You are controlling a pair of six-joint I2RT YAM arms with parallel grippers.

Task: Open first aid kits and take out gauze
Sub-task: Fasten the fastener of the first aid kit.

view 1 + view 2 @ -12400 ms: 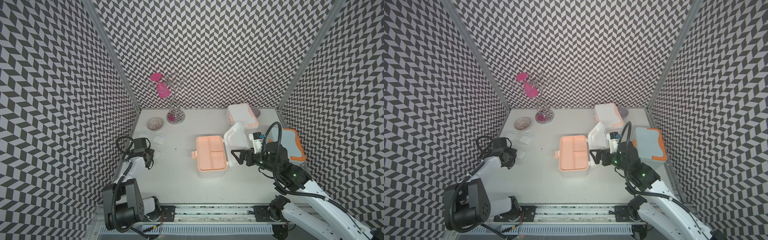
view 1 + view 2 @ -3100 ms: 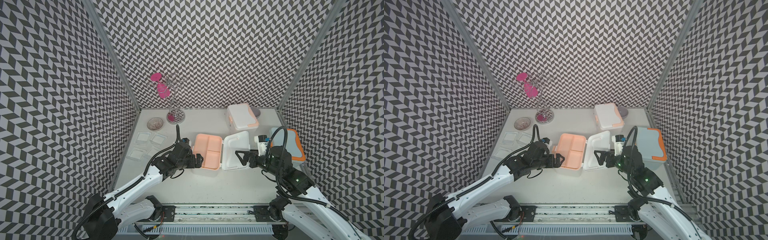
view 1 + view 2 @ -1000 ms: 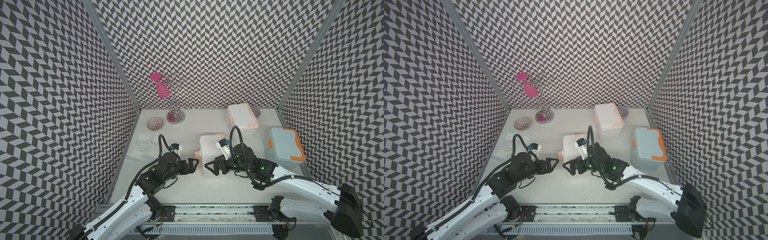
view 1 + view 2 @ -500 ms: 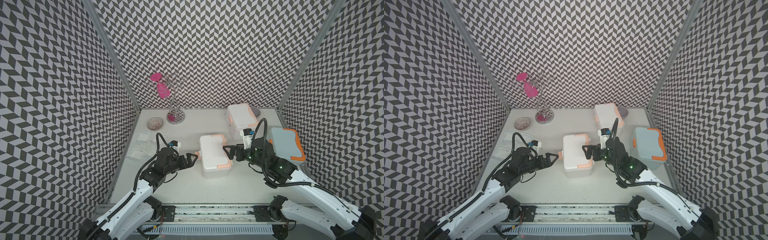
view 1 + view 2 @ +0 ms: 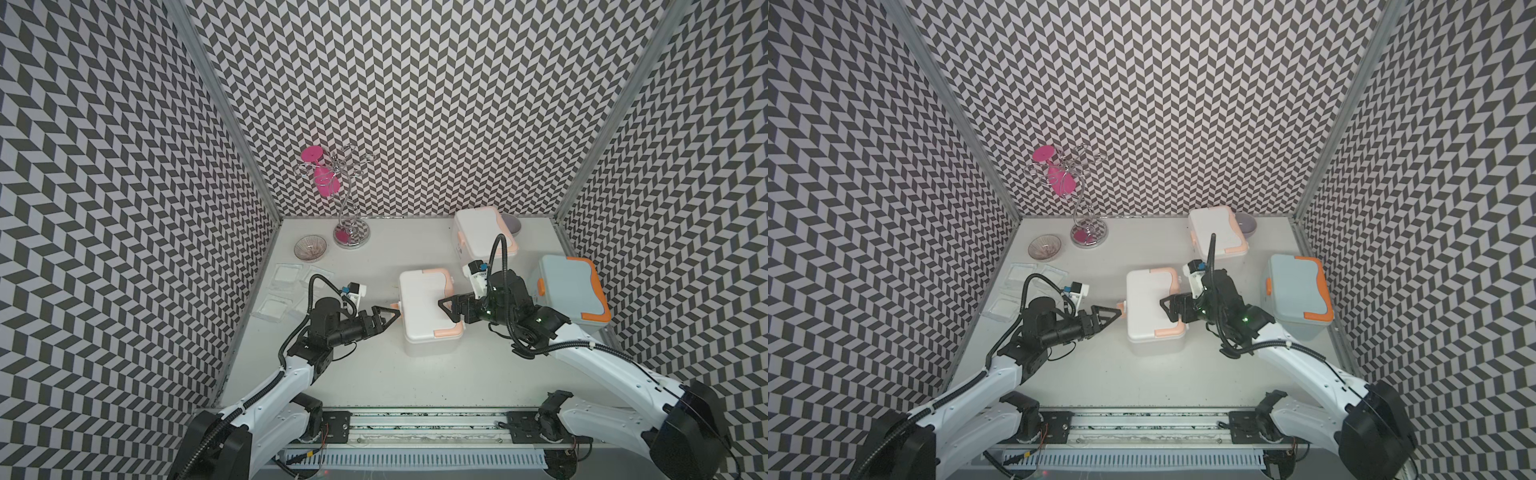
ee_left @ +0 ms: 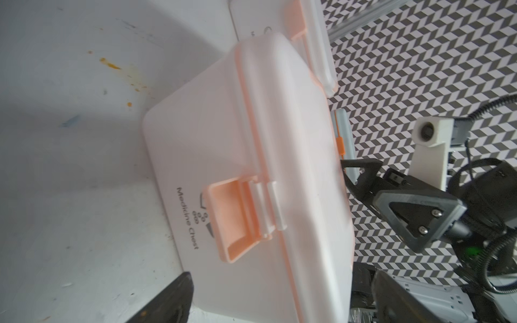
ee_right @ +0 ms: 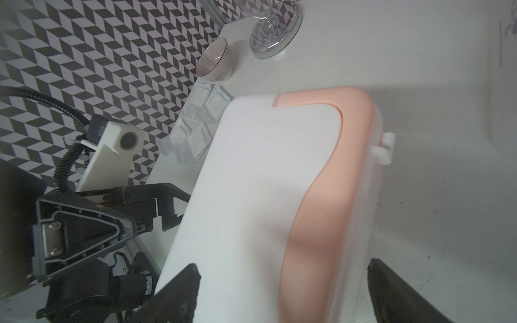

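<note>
Chevron-walled bench. In both top views, three first aid kits are closed. Gauze pads lie out, left of the centre kit, which the left end effector and right end effector flank. Left wrist view: left jaws open, facing its latch. Right wrist view: right jaws spread astride its lid. Whether any gauze is left inside cannot be told.

You are working in a robot test cell in a lab, not a home or a clinic. Beyond the rail at the near edge, a bare white tabletop is boxed in on three sides by walls printed with a black-and-white chevron pattern. The walls meet at plain aluminium posts. Your left arm and right arm are both mounted on that rail. Past the rail sits a staged mix of props: first aid kits, a ribbed bowl, and a wire stand with a pink glass hanging from it. Your left wrist view shows orange stains flecking the tabletop.
</note>
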